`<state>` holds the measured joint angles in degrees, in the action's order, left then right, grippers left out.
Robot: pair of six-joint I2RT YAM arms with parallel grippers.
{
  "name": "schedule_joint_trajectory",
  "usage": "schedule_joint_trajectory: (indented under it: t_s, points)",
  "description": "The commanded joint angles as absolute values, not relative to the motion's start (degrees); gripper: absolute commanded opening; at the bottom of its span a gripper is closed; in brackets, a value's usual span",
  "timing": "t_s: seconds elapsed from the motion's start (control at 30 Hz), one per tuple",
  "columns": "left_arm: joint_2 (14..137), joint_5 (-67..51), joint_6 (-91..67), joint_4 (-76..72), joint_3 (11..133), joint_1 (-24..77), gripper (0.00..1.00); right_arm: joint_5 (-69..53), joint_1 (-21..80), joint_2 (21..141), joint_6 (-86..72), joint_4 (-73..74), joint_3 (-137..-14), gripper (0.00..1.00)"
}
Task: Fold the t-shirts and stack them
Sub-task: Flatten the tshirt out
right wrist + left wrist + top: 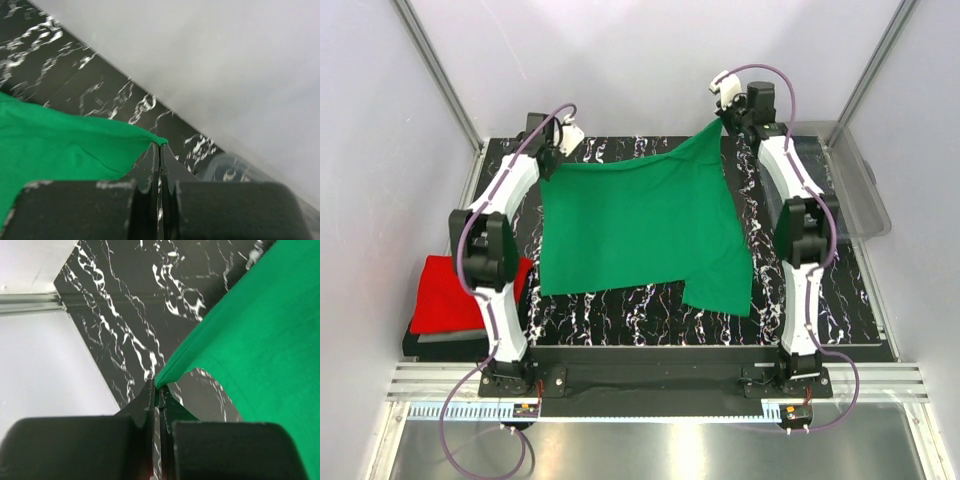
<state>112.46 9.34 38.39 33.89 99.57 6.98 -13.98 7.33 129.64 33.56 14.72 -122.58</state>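
— Where is the green t-shirt (640, 225)?

— Spread open over the middle of the black marbled tabletop (620, 310), reaching from the far edge most of the way to the near edge. One flap hangs lower near the right side.

— And the left pincer (159, 395)?

— Clenched on the shirt's far left corner, close to the tabletop's far left corner. In the left wrist view the cloth runs straight into the closed tips, and the marble shows under the raised edge.

— The right pincer (160, 150)?

— Also clenched, on the shirt's far right corner, near the far edge towards the right. That corner comes to a point between the tips and is pulled up off the surface.

— The other shirts?

— The red t-shirt (445, 290) lies folded inside the tabletop's left edge, near its near left corner. The grey t-shirt (450, 338) shows beneath it as a flat layer.

— Anything else?

— A clear bin (860, 190) by the far right corner, along the right edge.
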Motion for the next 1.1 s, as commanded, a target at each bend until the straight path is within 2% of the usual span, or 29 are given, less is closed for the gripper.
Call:
schedule_joint_trajectory:
  t_s: [0.0,0.17,0.33,0.47,0.8,1.07]
  points:
    - [116.70,9.58,39.11,30.59,106.16,5.89,0.00,-11.25,7.03,135.42,34.19,12.56,-134.36,0.00]
    - [123.99,10.19,37.62,29.09,111.08,5.10,0.00,-9.23,7.03,146.33,32.26,14.85,-146.66,0.00]
    - [130.07,11.68,37.71,27.25,118.11,5.10,0.00,-7.91,7.12,150.46,31.12,14.77,-149.94,0.00]
    - [132.98,13.01,37.01,26.46,122.69,5.10,0.00,-7.38,7.12,150.56,29.27,14.77,-151.00,0.00]
    - [126.48,12.04,35.33,25.05,121.55,5.19,0.00,-7.47,7.12,141.60,27.86,14.59,-143.26,0.00]
    - [129.02,13.97,37.96,23.47,123.22,5.19,0.00,-5.89,7.29,147.21,29.00,11.87,-149.22,0.00]
